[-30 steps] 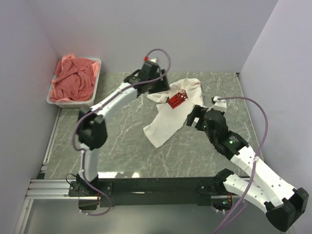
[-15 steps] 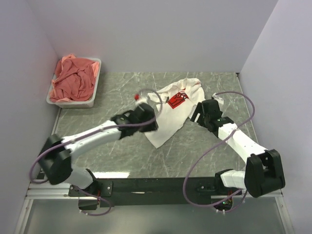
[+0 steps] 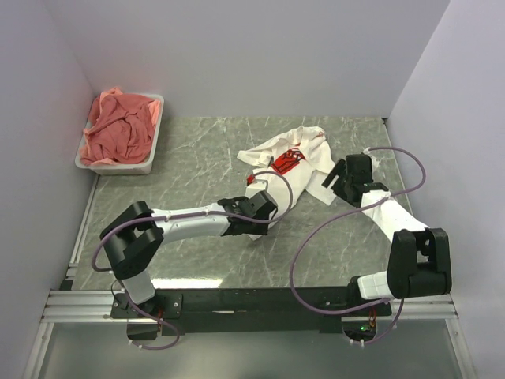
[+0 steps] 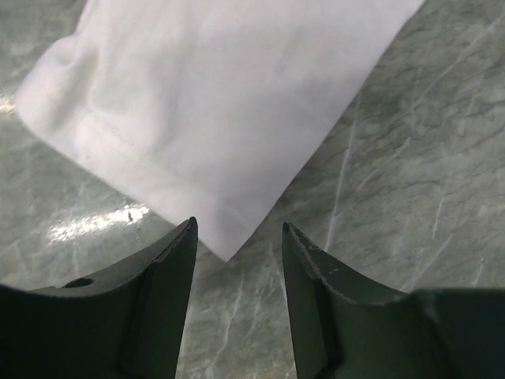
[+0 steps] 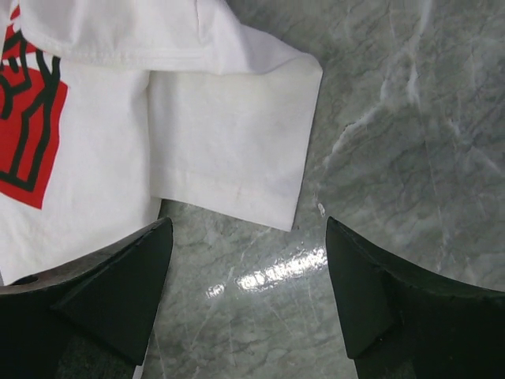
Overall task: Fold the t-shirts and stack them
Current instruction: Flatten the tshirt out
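- Top view: you're at the start. The white shirt [image 3: 288,166] lies rumpled and unfolded at mid-desk, with its red print [image 3: 288,160] facing up.
- The pink shirts [image 3: 118,130] sit heaped in the tub [image 3: 117,166] at the far left corner. I judge that none are folded and no stack has been begun.
- The left fingers [image 3: 260,224] are at the shirt's near hem and the right fingers [image 3: 334,180] are by its right sleeve.
- Left wrist view: your left fingers [image 4: 167,272] stand apart with nothing between them. The hem corner of the shirt [image 4: 213,103] points into the gap, lying flat.
- Right wrist view: your right fingers [image 5: 130,284] are spread wide and hold nothing. The sleeve [image 5: 237,150] lies just ahead of them, with the print at the left edge.
- Surface: the desk [image 3: 197,158] is grey-green marbled and glossy, with lamp glare by both sets of fingers.
- Room: plain pale walls close in the left, back and right sides.
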Action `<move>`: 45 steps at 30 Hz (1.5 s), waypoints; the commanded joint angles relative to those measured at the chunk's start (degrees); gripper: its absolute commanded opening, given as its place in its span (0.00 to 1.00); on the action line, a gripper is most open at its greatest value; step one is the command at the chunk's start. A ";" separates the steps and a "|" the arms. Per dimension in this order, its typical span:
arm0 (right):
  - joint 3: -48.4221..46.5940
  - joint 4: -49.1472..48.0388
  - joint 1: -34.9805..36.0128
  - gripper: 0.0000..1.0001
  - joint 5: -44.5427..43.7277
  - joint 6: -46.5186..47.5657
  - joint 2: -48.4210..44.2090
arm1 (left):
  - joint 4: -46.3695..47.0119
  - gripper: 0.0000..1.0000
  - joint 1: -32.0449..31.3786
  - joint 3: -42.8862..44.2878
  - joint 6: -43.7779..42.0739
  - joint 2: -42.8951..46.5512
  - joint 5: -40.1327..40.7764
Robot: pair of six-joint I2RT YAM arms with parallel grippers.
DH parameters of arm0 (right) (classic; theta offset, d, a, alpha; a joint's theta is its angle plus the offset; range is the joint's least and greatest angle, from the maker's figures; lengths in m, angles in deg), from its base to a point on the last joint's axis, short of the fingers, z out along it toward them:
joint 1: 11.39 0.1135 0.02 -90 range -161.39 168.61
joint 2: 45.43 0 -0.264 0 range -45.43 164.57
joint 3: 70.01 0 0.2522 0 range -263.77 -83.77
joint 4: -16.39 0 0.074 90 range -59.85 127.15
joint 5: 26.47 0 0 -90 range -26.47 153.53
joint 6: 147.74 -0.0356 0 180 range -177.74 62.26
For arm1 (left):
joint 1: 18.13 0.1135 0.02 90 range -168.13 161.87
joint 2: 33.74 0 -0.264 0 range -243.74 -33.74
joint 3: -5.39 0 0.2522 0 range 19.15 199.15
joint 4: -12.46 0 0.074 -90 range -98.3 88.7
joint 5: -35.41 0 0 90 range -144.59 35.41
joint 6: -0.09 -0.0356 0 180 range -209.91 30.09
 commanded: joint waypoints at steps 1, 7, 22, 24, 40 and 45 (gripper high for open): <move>-3.00 -2.69 -1.90 0.84 2.10 -0.74 0.49 | 3.42 0.52 -1.18 2.56 -2.86 -2.28 0.93; -4.84 -2.78 -3.74 0.83 2.98 -0.74 2.95 | 3.17 0.47 -1.62 3.09 -1.81 -6.15 2.32; -11.17 -1.90 -3.92 0.81 -1.40 0.93 14.11 | 3.69 0.01 5.39 -10.50 4.96 2.35 2.95; -11.61 -1.72 -4.01 0.80 -1.67 1.45 14.64 | 4.39 0.01 7.95 -13.16 5.14 7.10 1.03; -3.26 -0.23 12.77 0.76 -7.90 4.88 0.50 | 7.03 0.01 30.98 -21.08 1.62 21.62 -11.28; -4.84 2.14 15.68 0.75 -12.13 6.64 4.08 | 8.17 0.01 33.45 -21.69 2.23 22.15 -14.88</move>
